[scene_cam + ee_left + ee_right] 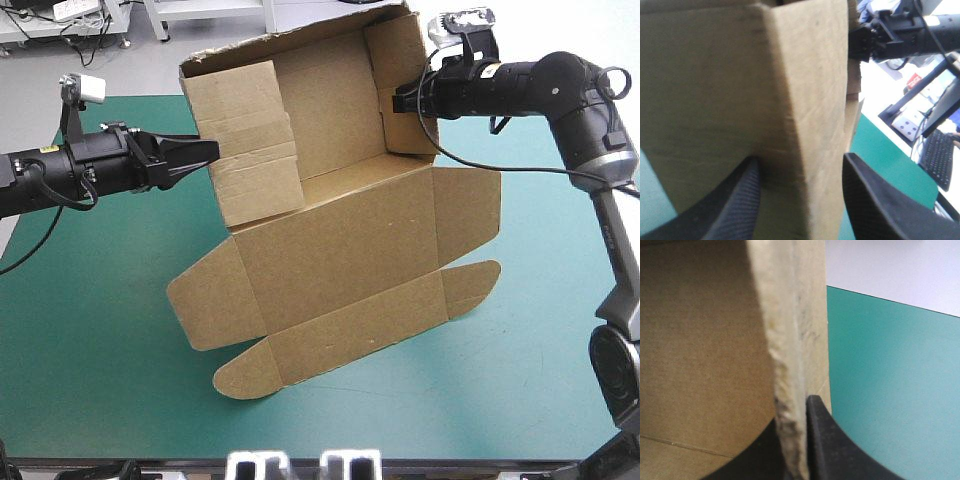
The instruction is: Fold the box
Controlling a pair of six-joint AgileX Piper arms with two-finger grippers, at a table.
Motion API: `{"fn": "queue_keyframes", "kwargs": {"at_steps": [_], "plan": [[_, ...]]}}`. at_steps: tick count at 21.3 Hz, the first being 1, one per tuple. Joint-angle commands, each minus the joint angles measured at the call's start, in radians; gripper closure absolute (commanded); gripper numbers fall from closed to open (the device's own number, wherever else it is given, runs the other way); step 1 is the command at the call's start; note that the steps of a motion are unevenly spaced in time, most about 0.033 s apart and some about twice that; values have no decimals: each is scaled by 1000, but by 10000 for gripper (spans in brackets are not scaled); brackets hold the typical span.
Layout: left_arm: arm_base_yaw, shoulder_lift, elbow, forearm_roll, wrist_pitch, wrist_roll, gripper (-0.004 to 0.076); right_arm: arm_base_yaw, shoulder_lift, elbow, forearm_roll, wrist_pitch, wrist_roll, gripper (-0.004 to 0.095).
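The brown box is tipped up at the table's middle. Its tray with raised walls faces me, and the lid with its rounded flaps hangs down toward the front edge. My left gripper is at the tray's left wall. In the left wrist view that gripper is open, its black fingers astride the folded wall. My right gripper is shut on the right wall near its top. In the right wrist view the board's edge sits pinched in that gripper. The right gripper also shows beyond the box.
The teal-green cover surrounds the box, with wide stretches at the front left and front right. The table's far edge runs just behind the raised tray. The lid's rounded flap lies nearest the front edge.
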Motion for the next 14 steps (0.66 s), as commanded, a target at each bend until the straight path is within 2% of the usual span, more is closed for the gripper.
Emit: {"fn": "queue_keyframes", "kwargs": {"at_steps": [1, 5, 7, 10, 14], "plan": [[-6, -24, -27, -14, -61, -8, 355, 12, -46, -30, 81, -58, 32, 912], [-10, -24, -27, 121, -123, -89, 405, 78, -48, -30, 64, -74, 46, 911], [-24, -24, -27, 177, -176, -95, 416, 116, -48, -30, 12, -87, 85, 911], [-40, -24, -27, 295, -302, -207, 433, 175, -52, -30, -66, -87, 146, 911], [-40, -10, -27, 341, -363, -268, 451, 234, -66, -30, -112, -95, 187, 911]]}}
